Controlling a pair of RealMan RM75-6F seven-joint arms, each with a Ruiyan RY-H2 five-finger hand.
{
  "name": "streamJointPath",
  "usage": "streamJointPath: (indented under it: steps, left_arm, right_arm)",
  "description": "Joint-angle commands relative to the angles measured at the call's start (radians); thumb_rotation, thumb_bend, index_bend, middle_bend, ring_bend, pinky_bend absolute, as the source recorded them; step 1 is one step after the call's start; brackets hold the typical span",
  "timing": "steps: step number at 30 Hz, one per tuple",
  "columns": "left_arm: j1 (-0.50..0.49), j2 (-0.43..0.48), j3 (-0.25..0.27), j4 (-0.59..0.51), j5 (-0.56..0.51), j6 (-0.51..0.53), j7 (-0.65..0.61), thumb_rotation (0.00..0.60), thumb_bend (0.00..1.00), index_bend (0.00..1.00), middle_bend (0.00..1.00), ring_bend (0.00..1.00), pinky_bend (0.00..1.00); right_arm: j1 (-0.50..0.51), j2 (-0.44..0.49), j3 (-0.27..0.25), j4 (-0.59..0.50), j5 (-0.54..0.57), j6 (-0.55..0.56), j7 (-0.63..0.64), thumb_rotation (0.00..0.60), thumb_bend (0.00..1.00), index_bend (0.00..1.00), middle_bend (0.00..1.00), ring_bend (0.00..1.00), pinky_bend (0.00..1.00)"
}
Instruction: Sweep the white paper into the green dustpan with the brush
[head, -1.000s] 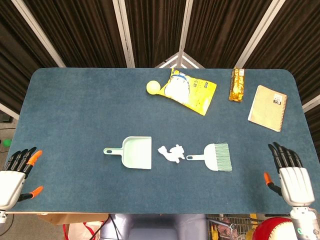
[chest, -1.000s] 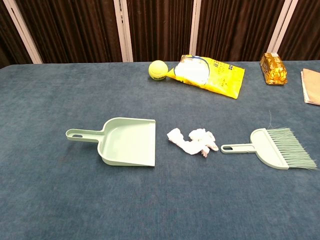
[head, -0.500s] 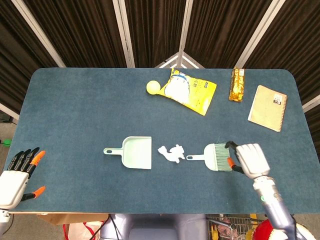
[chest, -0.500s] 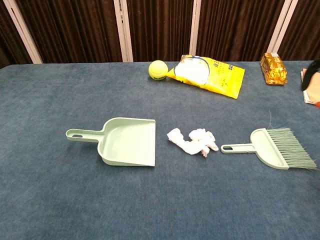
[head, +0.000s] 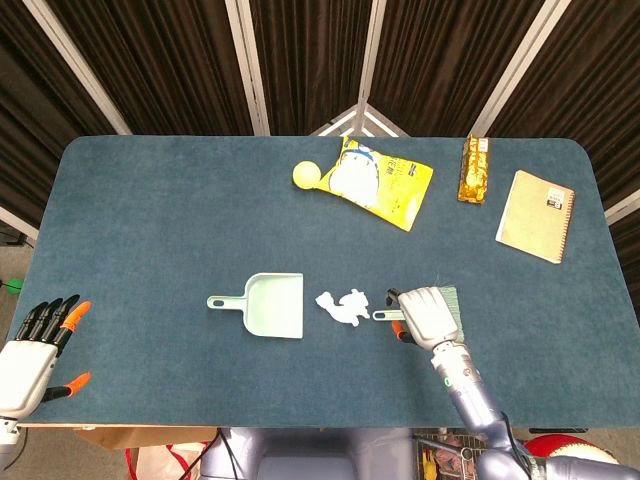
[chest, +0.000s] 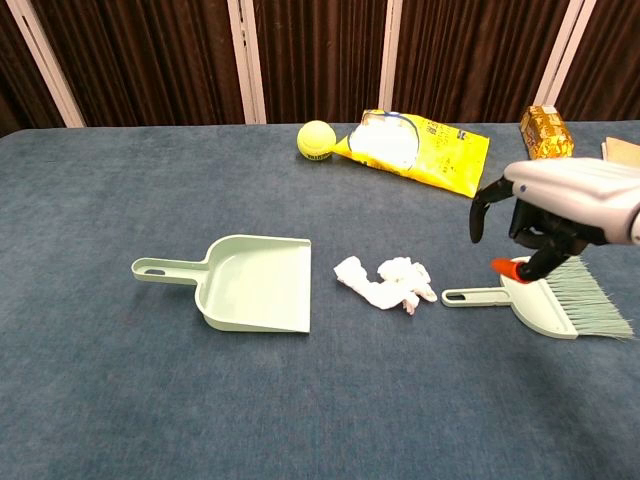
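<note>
The green dustpan (head: 265, 304) (chest: 255, 283) lies at mid-table, its handle pointing left. Just right of its open mouth sits the crumpled white paper (head: 342, 305) (chest: 385, 282). Further right lies the green brush (head: 452, 305) (chest: 545, 298), handle toward the paper. My right hand (head: 425, 312) (chest: 545, 215) hovers over the brush's head; its fingers hang down apart and hold nothing. In the head view it covers most of the brush. My left hand (head: 30, 350) stays at the table's near left corner, fingers spread, and is absent from the chest view.
At the back of the table lie a yellow ball (head: 306, 175), a yellow snack bag (head: 380, 182), a gold packet (head: 474, 168) and a tan notebook (head: 536, 215).
My right hand has travelled left from the table's near right edge to above the brush. The left hand, dustpan, paper and brush have not moved.
</note>
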Motion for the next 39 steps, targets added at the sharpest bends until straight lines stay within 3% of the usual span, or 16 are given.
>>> streamJointPath:
  steps: [1, 11, 34, 39]
  left_arm:
    - [-0.001, 0.0, 0.0, 0.001, 0.001, -0.001, -0.002, 0.6, 0.0, 0.0, 0.0, 0.0, 0.0]
    - [-0.004, 0.0, -0.002, 0.001, -0.003, -0.005, -0.003, 0.6, 0.0, 0.0, 0.0, 0.0, 0.0]
    - [-0.005, -0.001, -0.002, 0.001, -0.002, -0.005, -0.004, 0.6, 0.0, 0.0, 0.0, 0.0, 0.0]
    - [-0.006, -0.001, -0.001, 0.001, -0.001, -0.005, -0.005, 0.6, 0.0, 0.0, 0.0, 0.0, 0.0]
  right_arm:
    - [0.03, -0.049, -0.006, 0.031, 0.052, 0.016, -0.049, 0.6, 0.39, 0.44, 0.95, 0.97, 0.91]
    - [0.088, -0.138, -0.002, 0.112, 0.193, 0.038, -0.123, 0.6, 0.39, 0.44, 0.95, 0.97, 0.91]
    - [0.128, -0.211, -0.032, 0.25, 0.256, 0.05, -0.099, 0.6, 0.39, 0.44, 0.95, 0.97, 0.91]
    - [0.13, -0.212, -0.035, 0.256, 0.256, 0.052, -0.091, 0.6, 0.39, 0.39, 0.95, 0.97, 0.91]
